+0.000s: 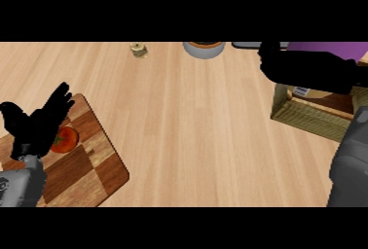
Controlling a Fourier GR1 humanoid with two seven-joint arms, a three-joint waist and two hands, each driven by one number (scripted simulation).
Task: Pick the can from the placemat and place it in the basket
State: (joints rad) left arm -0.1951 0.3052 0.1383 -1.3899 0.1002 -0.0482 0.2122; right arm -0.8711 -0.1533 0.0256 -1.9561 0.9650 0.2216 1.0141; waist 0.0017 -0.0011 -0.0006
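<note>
The counter point(194, 126) is light wood with the grain running up the view. At lower left lies a checkered wooden cutting board point(90, 170) carrying a tomato point(64, 140). The left hand point(39, 121) stands over the board's upper end, fingers straight and released, holding nothing. At right sits a woven basket point(305, 116); beyond it, a purple placemat point(327, 48) lies along the far edge. The right hand point(305, 68) hovers over the basket's far rim. Its finger state cannot be told. A small part of what may be the can point(302, 91) shows just below the hand, inside the basket. A small jar point(138, 49) and a grey bowl point(204, 49) stand at the far edge.
</note>
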